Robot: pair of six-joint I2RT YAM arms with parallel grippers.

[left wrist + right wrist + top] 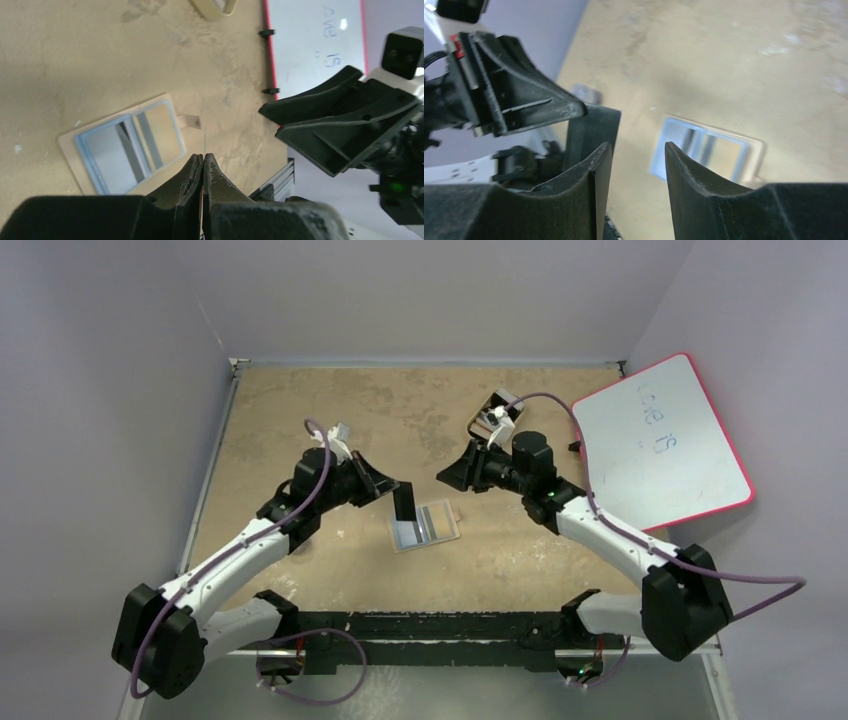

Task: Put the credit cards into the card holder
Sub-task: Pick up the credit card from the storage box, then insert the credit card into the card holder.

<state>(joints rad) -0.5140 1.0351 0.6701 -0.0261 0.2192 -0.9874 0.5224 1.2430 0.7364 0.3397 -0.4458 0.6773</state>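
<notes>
Tan flat bifold card holder (424,525) lies spread open on the sandy counter (300,410), just below the left hand (393,488). That hand is clamped on a thin dark rectangular credit card (404,504), held upright over the holder's left part. Nearby, the right hand (452,475) has its jaws apart and holds nothing.

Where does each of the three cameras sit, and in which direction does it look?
Top external: above and behind the arms, looking down at the table; both arms show, the left gripper holding a credit card upright near the card holder.
Left wrist: on the left arm, looking past its shut fingers at the card holder; the right gripper shows opposite.
Right wrist: on the right arm, looking between its open fingers at the left gripper and credit card.
Shared: both wrist views see the card holder.
</notes>
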